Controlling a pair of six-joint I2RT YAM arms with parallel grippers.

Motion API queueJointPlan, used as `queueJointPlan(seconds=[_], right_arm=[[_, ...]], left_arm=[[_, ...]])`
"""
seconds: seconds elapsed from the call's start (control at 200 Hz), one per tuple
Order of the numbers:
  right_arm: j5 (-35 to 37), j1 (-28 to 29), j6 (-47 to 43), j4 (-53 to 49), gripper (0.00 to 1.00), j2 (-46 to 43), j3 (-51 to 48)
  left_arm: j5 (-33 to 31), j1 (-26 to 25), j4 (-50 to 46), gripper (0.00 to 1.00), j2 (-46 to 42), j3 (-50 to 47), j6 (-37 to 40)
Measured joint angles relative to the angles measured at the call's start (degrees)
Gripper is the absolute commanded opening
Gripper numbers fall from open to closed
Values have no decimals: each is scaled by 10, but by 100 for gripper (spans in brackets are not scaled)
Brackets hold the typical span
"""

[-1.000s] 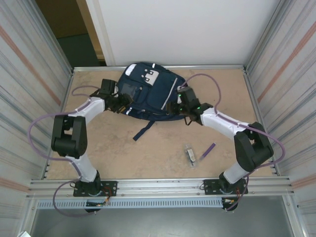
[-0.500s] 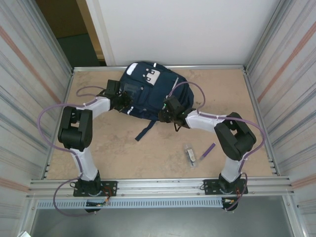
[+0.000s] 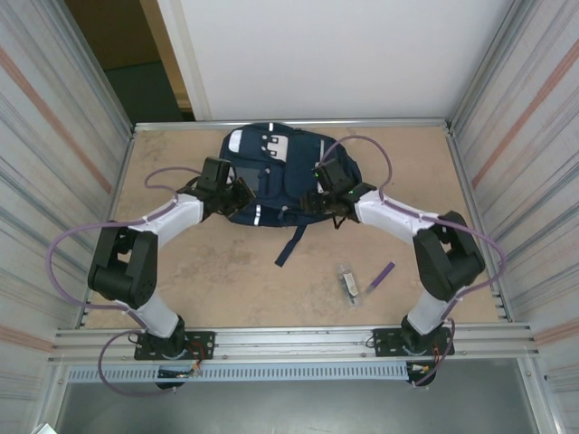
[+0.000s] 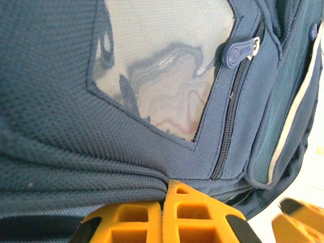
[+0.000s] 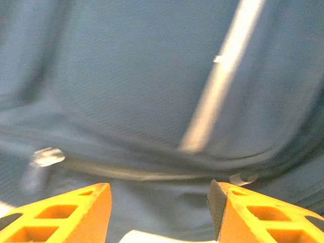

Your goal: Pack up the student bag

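The student bag point(image 3: 276, 172) is navy blue with white patches and lies flat at the back middle of the table. Its dark strap point(image 3: 291, 242) trails toward me. My left gripper point(image 3: 237, 193) sits at the bag's left lower edge. In the left wrist view its fingers point(image 4: 164, 215) are pressed together, with a fold of the bag's fabric point(image 4: 76, 177) pinched at their tips. Above them are a clear window pocket point(image 4: 167, 66) and a zip pull point(image 4: 238, 52). My right gripper point(image 3: 319, 201) is at the bag's right lower edge. It stands open point(image 5: 159, 212), with blue fabric point(image 5: 152, 101) close ahead.
A small clear-and-silver item point(image 3: 349, 282) and a purple pen point(image 3: 381, 274) lie on the bare tabletop point(image 3: 226, 280) in front of the bag, near the right arm. Ribbed metal walls point(image 3: 63, 163) close in both sides.
The left gripper has shut on the bag's edge. The bag has swung round and shifted right, its strap end moving right with it. The right gripper is still at the bag's right side.
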Motion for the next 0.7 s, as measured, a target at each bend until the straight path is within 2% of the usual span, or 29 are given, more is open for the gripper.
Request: queueJointPlan(seconds=[0.15,0.306,0.511,0.702], right_arm=[[22,86,81,-7,54,-49,-9],[62,126,200,-7,51,-36,-21],[133,142,278,-11,46,42,3],[175,140,293,-15,39,101,43]], left_arm=[[9,-7,-1,0,-2,0,-17],[15,-14,-1,0,-9,0,-30],[39,-23,0,0,-18,-3,-43],[56,-27,0,0,-19,-9,-48]])
